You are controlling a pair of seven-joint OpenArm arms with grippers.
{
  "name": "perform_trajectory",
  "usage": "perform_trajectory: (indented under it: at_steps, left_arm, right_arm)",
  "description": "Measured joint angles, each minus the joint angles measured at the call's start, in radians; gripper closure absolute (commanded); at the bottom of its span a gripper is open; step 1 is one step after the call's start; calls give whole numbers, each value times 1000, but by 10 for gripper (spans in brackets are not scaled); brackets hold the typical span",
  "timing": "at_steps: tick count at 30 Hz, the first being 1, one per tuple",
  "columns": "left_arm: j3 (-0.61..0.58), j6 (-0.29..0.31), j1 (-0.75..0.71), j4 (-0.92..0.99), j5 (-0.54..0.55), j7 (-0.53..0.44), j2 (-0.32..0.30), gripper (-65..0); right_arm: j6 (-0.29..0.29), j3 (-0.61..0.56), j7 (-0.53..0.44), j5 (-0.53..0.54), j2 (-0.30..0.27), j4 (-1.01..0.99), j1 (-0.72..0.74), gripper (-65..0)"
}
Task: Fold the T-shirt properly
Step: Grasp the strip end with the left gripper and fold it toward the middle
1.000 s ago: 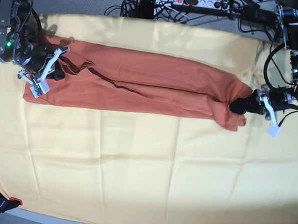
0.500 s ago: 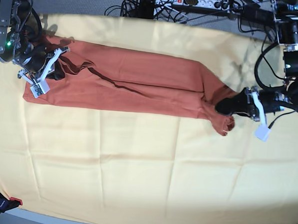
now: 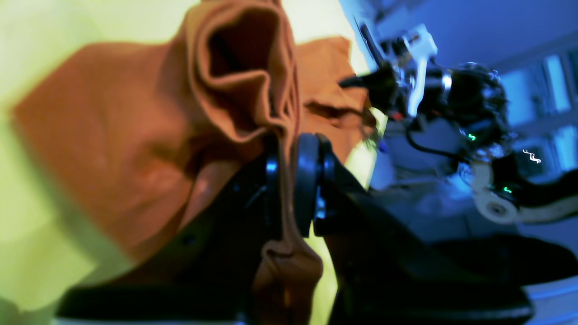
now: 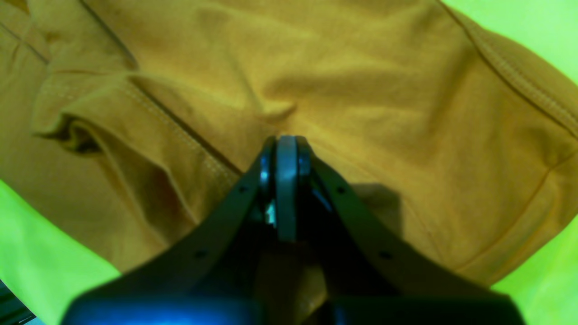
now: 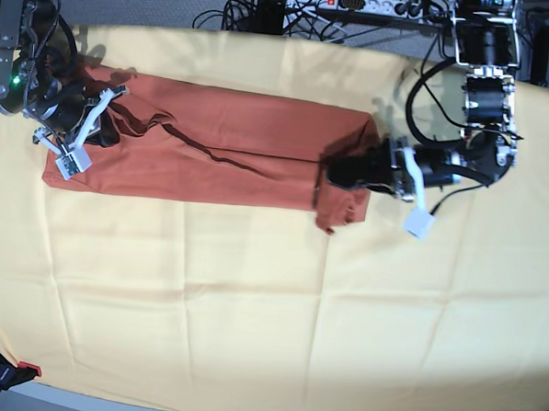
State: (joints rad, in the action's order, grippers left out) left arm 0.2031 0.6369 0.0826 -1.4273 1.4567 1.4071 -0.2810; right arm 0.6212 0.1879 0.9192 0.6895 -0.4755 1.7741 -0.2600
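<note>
The yellow cloth [image 5: 249, 333] covers the tabletop, and its near part is bare. Farther back lies the T-shirt [image 5: 213, 152], folded into a long strip.

The left gripper [image 5: 336, 175] pinches one end of the shirt tight and holds it up over the strip. A bit of cloth hangs loose under it. That loose bit could land bunched up and make the fold lumpy. The thin cloth could also slip out of the pinch if the arm pulls hard.

The right gripper [image 5: 101, 134] is squeezed shut at the other end. I think it is pinching the shirt, but the close view is not clear. If it lets go, the whole strip could slide and go crooked.
</note>
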Motion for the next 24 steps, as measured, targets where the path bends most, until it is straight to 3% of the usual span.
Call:
perform_trajectory:
  at_steps: [13, 19, 20, 24]
  left_arm:
    - [-40, 52, 1, 0, -22, -16, 163, 0]
    - [-40, 52, 0, 0, -42, -15, 201, 0]
    - [-40, 52, -2, 0, -43, -15, 209, -34]
    - [-43, 52, -8, 0, -50, -16, 229, -336]
  right_arm:
    - [2, 0, 0, 0, 0, 0, 0, 0]
    - [4, 0, 0, 0, 0, 0, 0, 0]
    - [11, 0, 0, 0, 0, 0, 0, 0]
    - [46, 0, 1, -1, 0, 0, 0, 0]
